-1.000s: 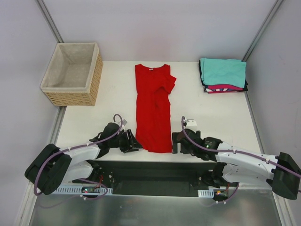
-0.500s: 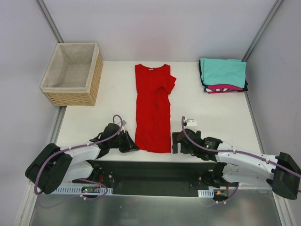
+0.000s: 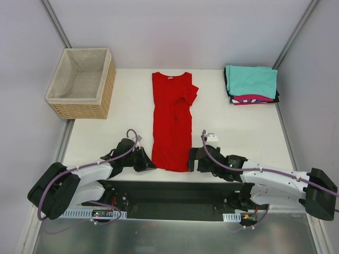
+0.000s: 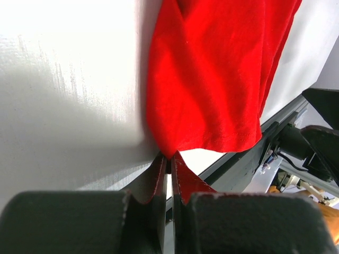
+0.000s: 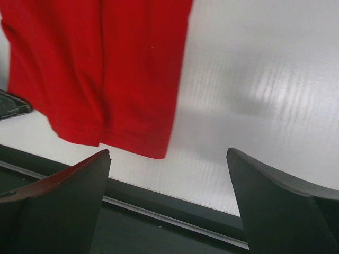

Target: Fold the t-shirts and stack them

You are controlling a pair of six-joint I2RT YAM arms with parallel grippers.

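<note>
The red t-shirt [image 3: 172, 121] lies lengthwise on the white table, folded narrow, collar at the far end. My left gripper [image 3: 150, 164] is shut on its near-left hem corner; in the left wrist view the red cloth [image 4: 212, 79] is pinched at the tips of the gripper [image 4: 169, 156]. My right gripper [image 3: 192, 160] stands open just right of the near-right hem corner. In the right wrist view that corner of the t-shirt [image 5: 137, 79] lies ahead of the gripper [image 5: 168, 153], nearer the left finger, untouched. Folded t-shirts are stacked at the far right: teal [image 3: 251, 80] over magenta-pink [image 3: 251, 98] and black [image 3: 228, 90].
A wicker basket [image 3: 79, 99] with beige lining stands at the far left. The table's near edge with its dark rail [image 3: 175, 193] runs just on the near side of both grippers. Grey walls close in the left and right sides.
My left gripper has closed on the red t-shirt's near-left hem corner. The right gripper has slid left, up to the near-right corner, still open.
</note>
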